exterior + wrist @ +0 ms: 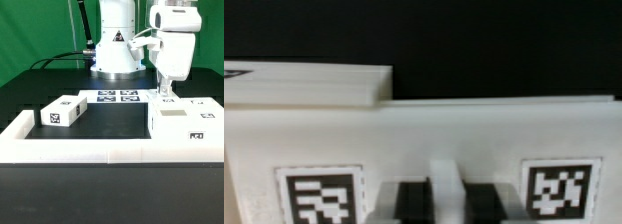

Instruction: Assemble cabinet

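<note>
The large white cabinet body [186, 122] lies at the exterior view's right, with tags on its top and side. My gripper [164, 92] stands upright over its far left edge. In the wrist view the body's white face [438, 135] fills the lower half of the picture, with a tag on each side of the jaws. My gripper [445, 200] has its two dark fingers [402, 203] pressed against a thin upright white panel edge [445, 180] of that body. A smaller white box part [60, 112] with tags lies apart at the exterior view's left. Another white part [304, 85] shows beyond the body.
The marker board [115, 97] lies flat at the back middle, in front of the arm's base [115, 50]. A long low white L-shaped rail [100, 150] runs along the front and up the left side of the black table.
</note>
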